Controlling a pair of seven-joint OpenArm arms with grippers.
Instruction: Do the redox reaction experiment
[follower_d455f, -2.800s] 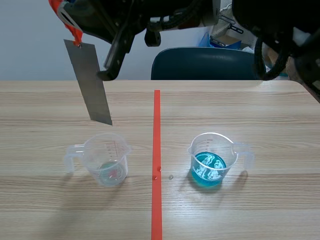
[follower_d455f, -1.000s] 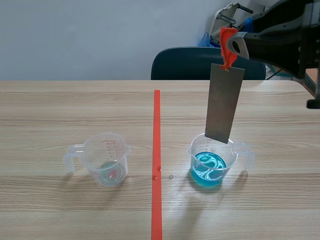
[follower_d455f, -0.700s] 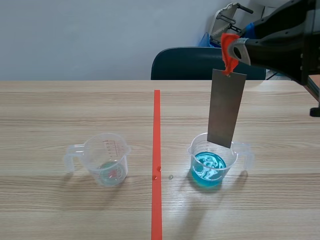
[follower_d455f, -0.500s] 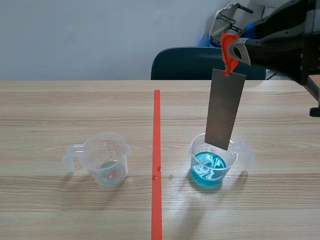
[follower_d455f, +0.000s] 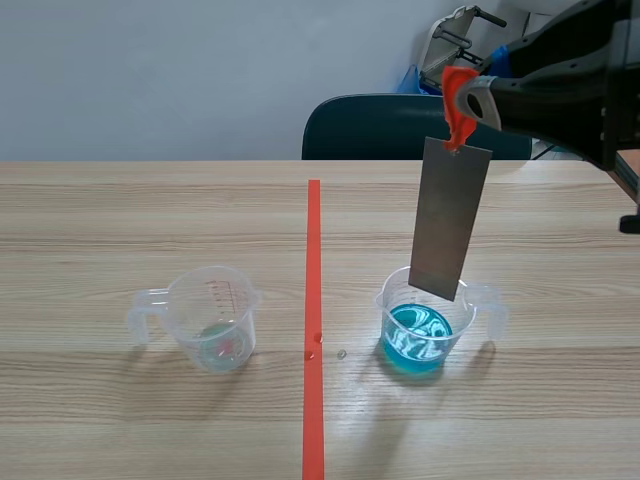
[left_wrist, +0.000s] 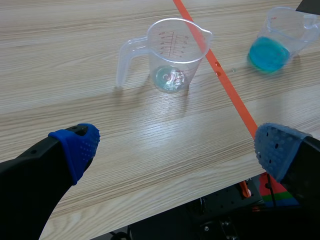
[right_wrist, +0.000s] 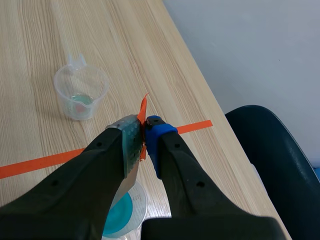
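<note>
The right gripper (follower_d455f: 472, 98), at the upper right of the scene view, is clamped on the orange tab (follower_d455f: 455, 85) from which the strip (follower_d455f: 450, 220) hangs. The strip's lower edge sits over the mouth of the blue cup (follower_d455f: 425, 330), right of centre, and seems not yet in the liquid. The clear cup (follower_d455f: 213, 320) stands at the lower left, well apart. The left gripper (left_wrist: 177, 149) has its fingers wide apart and holds nothing.

The step in hand looks like dipping the strip. The strip hangs slightly tilted, so let any swing settle first. Then lower it slowly and straight, centred over the mouth, so it clears the rim and does not tip the light cup.
</note>
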